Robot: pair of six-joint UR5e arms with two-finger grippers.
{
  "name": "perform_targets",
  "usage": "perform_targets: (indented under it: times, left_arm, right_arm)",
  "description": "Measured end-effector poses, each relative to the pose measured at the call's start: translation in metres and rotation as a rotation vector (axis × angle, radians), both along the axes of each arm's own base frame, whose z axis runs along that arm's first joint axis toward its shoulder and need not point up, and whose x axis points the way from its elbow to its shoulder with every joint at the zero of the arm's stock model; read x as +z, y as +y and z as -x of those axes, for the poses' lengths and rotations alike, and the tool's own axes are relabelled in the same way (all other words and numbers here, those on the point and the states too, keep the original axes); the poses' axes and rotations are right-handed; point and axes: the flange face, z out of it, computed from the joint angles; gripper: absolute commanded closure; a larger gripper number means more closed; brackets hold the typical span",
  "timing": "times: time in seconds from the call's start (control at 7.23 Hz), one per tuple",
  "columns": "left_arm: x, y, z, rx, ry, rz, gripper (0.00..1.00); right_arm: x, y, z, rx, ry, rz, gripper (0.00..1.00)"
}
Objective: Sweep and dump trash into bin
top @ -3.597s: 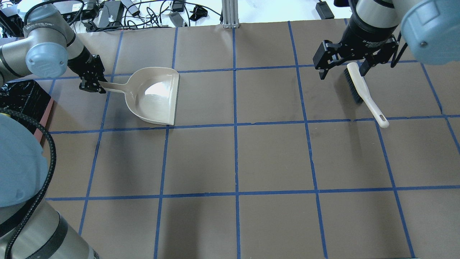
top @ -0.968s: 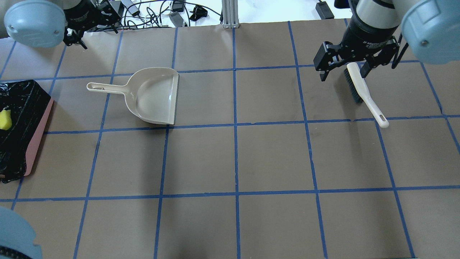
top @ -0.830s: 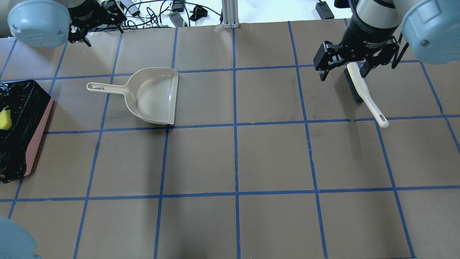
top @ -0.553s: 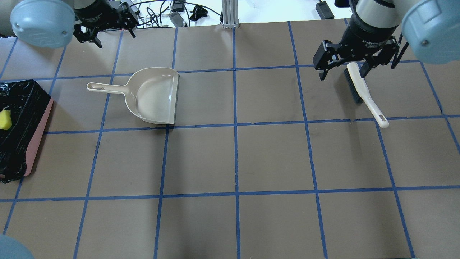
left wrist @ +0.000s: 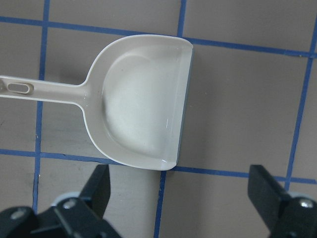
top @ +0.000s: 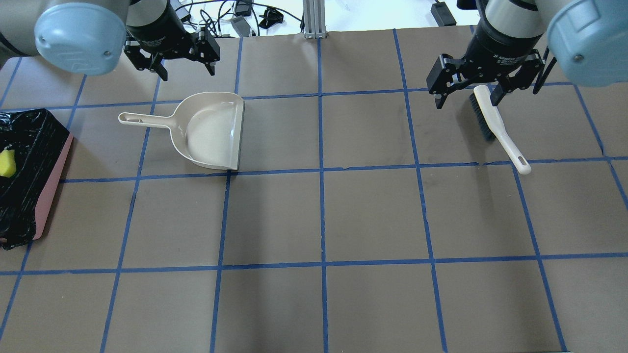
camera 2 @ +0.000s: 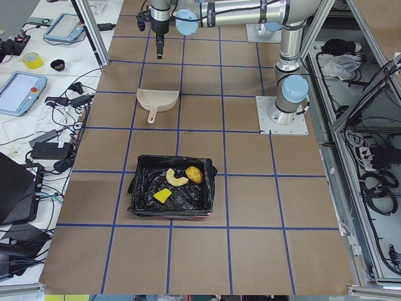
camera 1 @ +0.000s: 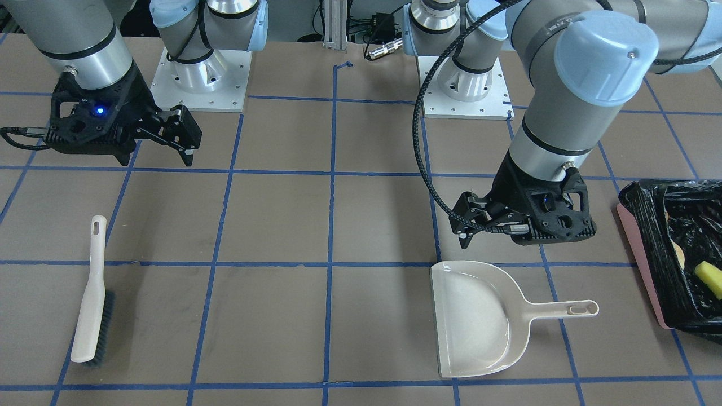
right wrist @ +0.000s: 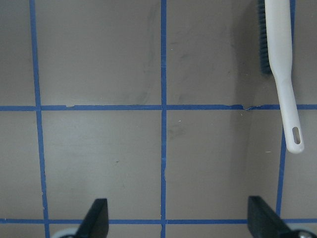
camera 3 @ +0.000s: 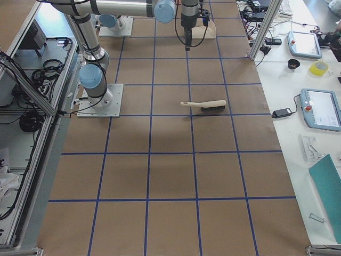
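The trash lies in the bin (camera 2: 135, 188), pink-sided with a black bag: a yellow wedge (camera 2: 161, 196), a croissant-like piece (camera 2: 173, 178) and a golden-brown oval (camera 2: 194, 174). In the overhead view only the wedge (top: 7, 163) shows in the bin (top: 49, 191), at the left edge. The beige dustpan (top: 211, 130) lies flat and empty on the table. My left gripper (top: 188, 72) is open and empty, hovering high above the pan's near edge; its wrist view shows the pan (left wrist: 143, 114) below. My right gripper (top: 466, 98) is open and empty high above the bare table, left of the brush (top: 495, 125) and nearer my side.
The table is brown paper with a blue tape grid. Cables and power bricks (top: 162, 14) lie past the far edge, and a metal post (top: 313, 17) stands at the back centre. The arm bases (camera 1: 197, 62) are bolted on at my side.
My left gripper has let go of the dustpan handle, risen to the far left, then swung right to hover above the pan's near edge. The pan, brush and right arm have not moved.
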Motion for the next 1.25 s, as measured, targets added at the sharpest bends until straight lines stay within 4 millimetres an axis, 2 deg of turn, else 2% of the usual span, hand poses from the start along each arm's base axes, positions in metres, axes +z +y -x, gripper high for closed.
perform_targets:
  times: [0.55, 0.97, 1.25]
  left_arm:
    - [0.006, 0.031, 0.014, -0.15, -0.079, -0.109, 0.0]
    - [0.02, 0.056, 0.025, -0.178, -0.096, -0.12, 0.0]
    - [0.021, 0.063, 0.029, -0.179, -0.087, -0.118, 0.0]
  right_arm:
    - [0.0, 0.0, 0.0, -0.001, -0.002, 0.0, 0.0]
    - [0.0, 0.001, -0.002, 0.002, -0.002, -0.006, 0.0]
    - [-0.001, 0.001, -0.002, 0.002, -0.001, -0.006, 0.0]
